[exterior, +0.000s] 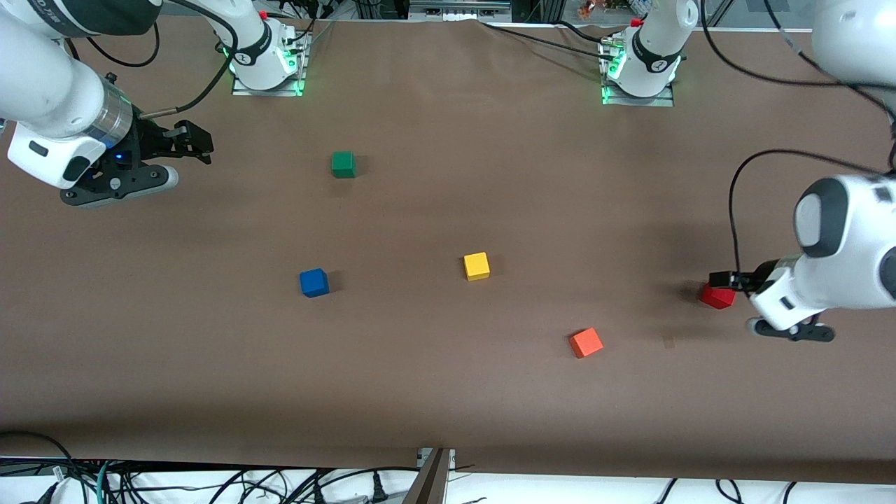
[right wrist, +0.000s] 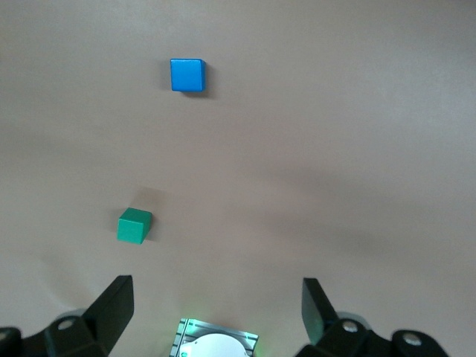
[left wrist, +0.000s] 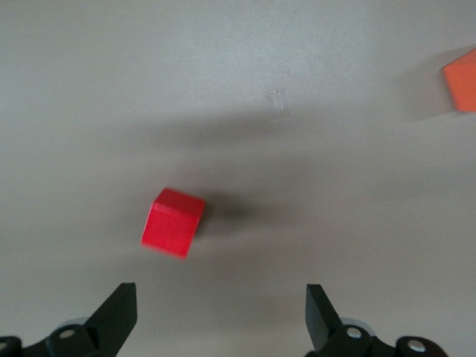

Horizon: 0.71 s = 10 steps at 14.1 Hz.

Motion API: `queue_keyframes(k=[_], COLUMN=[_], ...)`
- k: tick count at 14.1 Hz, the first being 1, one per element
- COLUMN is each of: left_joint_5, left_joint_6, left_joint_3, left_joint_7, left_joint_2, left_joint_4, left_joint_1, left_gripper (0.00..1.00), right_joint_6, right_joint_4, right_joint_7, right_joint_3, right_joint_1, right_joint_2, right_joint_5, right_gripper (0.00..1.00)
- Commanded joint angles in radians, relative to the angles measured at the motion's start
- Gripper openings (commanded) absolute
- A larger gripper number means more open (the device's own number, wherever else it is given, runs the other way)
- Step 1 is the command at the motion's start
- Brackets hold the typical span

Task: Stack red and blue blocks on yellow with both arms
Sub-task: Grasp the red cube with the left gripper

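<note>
The red cube [exterior: 717, 297] lies on the brown table near the left arm's end. My left gripper [exterior: 722, 280] is moving high above it, open and empty. In the left wrist view the red cube [left wrist: 172, 222] lies ahead of the spread fingers, not between them; the left gripper [left wrist: 221, 316] holds nothing. The blue cube [exterior: 314, 283] and the yellow cube [exterior: 477, 266] lie apart in the table's middle. My right gripper [exterior: 192, 143] is open and empty, up in the air near the right arm's end. The right wrist view shows the gripper [right wrist: 216, 309] and the blue cube [right wrist: 187, 75].
An orange cube [exterior: 586, 342] lies nearer the front camera than the yellow one, between it and the red cube; it also shows in the left wrist view [left wrist: 461, 79]. A green cube [exterior: 343, 164] lies nearer the robots' bases, seen too in the right wrist view [right wrist: 134, 226].
</note>
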State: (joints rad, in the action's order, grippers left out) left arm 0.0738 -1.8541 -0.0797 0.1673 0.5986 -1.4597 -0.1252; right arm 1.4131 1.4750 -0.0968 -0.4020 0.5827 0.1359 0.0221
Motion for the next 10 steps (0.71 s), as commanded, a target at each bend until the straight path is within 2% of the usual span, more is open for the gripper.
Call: queue_keyframes(k=[1,4,8,10], left_joint_5=[0.021,0.020,0.037,0.049], left_joint_6=[-0.118,-0.243,-0.272,-0.312], left_joint_3=[-0.006,-0.006,-0.005,-0.006], left_joint_7=[0.167,0.294,0.348,0.351], left_joint_2=[0.047,0.058,0.064,0.053], left_joint_4=[-0.048,-0.120,-0.145,-0.194], left_joint_1=[-0.037,-0.059,-0.062,-0.089], left_gripper=[1.00,1.00,1.00,1.00], right_joint_6=[-0.025,-0.026,0.001,0.023], right_joint_4=[-0.027,-0.027,-0.002,0.030], right_joint_7=[-0.020,-0.020,-0.003,-0.001], right_joint_3=[0.003,0.002,-0.027,-0.003], right_joint_1=[-0.010,-0.027,-0.030,-0.071], right_joint_2=[0.007,0.007,-0.009,-0.031], right_joint_5=[0.005,0.039,0.048,0.050], right_gripper=[1.00,1.00,1.00,1.00])
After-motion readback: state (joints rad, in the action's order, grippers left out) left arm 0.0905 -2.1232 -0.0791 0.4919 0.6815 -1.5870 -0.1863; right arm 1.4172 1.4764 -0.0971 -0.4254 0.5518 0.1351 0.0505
